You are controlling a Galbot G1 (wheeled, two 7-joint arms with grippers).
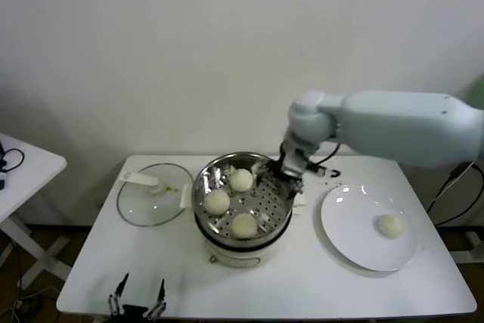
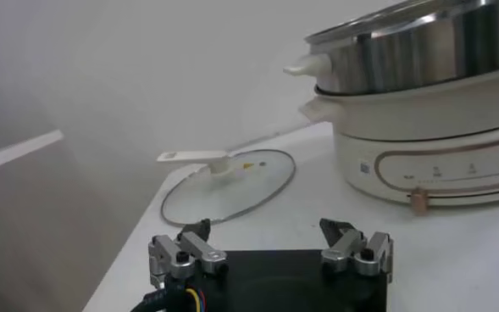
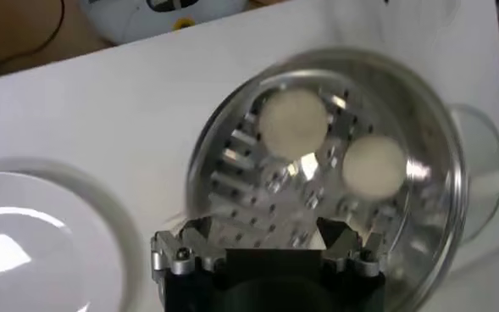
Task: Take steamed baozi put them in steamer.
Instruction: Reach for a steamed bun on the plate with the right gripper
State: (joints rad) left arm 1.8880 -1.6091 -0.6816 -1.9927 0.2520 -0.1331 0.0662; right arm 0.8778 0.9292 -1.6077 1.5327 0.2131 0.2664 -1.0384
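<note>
Right gripper (image 3: pixel 270 246): over the far right edge of the steamer (image 1: pixel 281 206), fingers spread apart, nothing between them. In its wrist view the perforated steel floor lies directly beneath, and two buns show past the fingertips.

Steamer: round steel basket seated on a white cooker base (image 2: pixel 427 161), middle of the table (image 1: pixel 91 274). Contents: three buns. One toward the back (image 1: pixel 241 180), one at the robot's left side of the basket (image 1: pixel 217 202), one nearest the front (image 1: pixel 243 225). All three rest on the floor of the basket, apart from one another.

Plate (image 1: pixel 348 232): flat, white, on the table to the right of the cooker. Holds one bun (image 1: pixel 389 225), near its right-hand side, well apart from the gripper.

Glass lid (image 1: pixel 147 202): lying flat on the table to the left of the cooker, white handle upward.

Left gripper (image 2: pixel 270 246): parked low at the front left edge of the table, fingers apart, empty.

Small side table (image 1: pixel 30 164): at the far left, with a dark cable on it.

Progress, as judged: three of four buns are in the basket, and the last waits on the plate. The remaining work looks to be a reach across to the plate, a grip on that bun, and a placement in the open space at the right of the basket.
</note>
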